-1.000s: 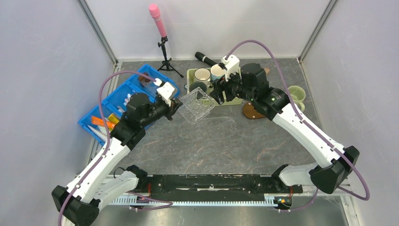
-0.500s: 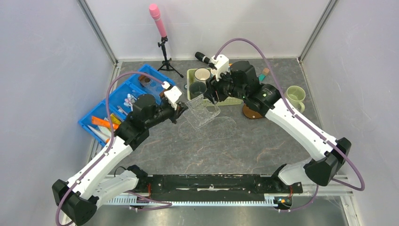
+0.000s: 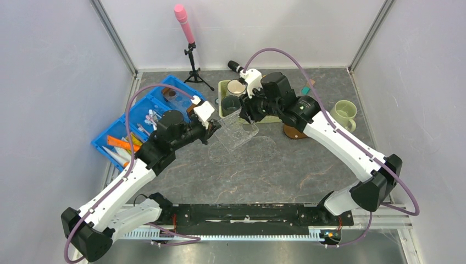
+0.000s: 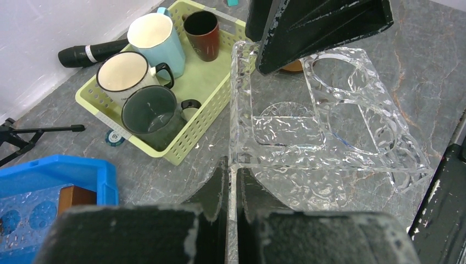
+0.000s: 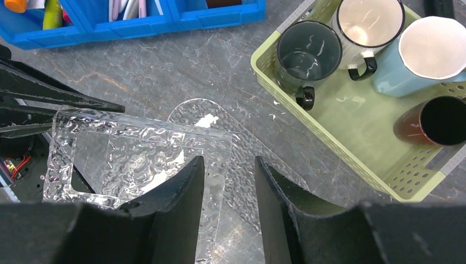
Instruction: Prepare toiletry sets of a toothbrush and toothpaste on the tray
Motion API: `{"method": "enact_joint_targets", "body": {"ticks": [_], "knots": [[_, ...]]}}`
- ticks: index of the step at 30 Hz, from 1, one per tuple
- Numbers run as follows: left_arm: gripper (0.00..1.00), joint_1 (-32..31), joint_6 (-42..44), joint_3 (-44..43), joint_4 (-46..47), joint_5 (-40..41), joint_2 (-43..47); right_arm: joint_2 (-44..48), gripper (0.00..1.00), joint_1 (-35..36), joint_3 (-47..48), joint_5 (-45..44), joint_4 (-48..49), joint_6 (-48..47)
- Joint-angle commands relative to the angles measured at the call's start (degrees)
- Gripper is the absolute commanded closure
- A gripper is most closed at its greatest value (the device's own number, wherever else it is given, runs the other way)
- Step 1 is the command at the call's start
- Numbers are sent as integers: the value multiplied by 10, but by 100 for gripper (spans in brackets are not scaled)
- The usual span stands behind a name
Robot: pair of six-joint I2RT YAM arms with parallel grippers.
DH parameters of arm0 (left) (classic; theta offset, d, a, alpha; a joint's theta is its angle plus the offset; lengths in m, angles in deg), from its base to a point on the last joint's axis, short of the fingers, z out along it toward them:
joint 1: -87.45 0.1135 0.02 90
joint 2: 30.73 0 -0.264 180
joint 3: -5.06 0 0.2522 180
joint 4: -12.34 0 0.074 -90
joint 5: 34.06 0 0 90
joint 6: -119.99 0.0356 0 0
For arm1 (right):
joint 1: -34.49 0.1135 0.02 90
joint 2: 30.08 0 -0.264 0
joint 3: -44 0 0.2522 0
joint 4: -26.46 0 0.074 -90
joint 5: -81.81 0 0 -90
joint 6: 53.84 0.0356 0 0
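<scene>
Pale walls [image 3: 55, 66] enclose a grey marbled tabletop [image 3: 247, 176].

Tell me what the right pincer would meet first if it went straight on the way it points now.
The clear plastic holder; its edge sits between the right pincer's open fingers. Depth is unclear, so it may be touching a finger now.

A pale green basket [image 4: 200, 129] stands on the grey table [image 3: 264, 181] and holds four mugs: dark grey [image 4: 151, 113], white [image 4: 123, 77], light blue [image 4: 154, 36] and brown [image 4: 201, 33]. A black torch [image 4: 93, 52] lies behind it. A clear organiser [image 4: 329, 132] hangs tilted over a flat clear oval sheet [image 5: 258, 159]. A blue bin [image 5: 231, 14] lies left, a green mug [image 3: 343, 113] right.
</scene>
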Motion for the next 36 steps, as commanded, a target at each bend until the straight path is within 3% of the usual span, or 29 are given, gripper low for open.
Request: {"method": "enact_joint_targets", "body": {"ticks": [1,7,15,17,19,22,24,29,36], "knots": [[98,-4,19,-11,48,3,4,-5,56,6,24,5,-13,-2],[98,-12,25,-9,50,-1,3,-20,62,10,42,8,-25,-3],[96,-20,34,-6,45,15,-4,-32,94,13,57,-20,-53,-16],[86,-21,34,-5,43,18,-7,-34,100,13,61,-30,-62,-21],[73,-21,36,-4,42,22,-8,-37,100,13,68,-41,-73,-27],[42,-21,36,-1,39,40,-10,-37,100,12,69,-65,-84,-35],[30,-21,36,1,35,58,-6,-33,100,12,64,-94,-90,-42],[10,-21,25,5,27,145,19,-9,100,-3,30,-178,-94,-82],[1,-20,-21,-5,20,322,54,36,100,-112,-49,-239,-59,-124]]}}
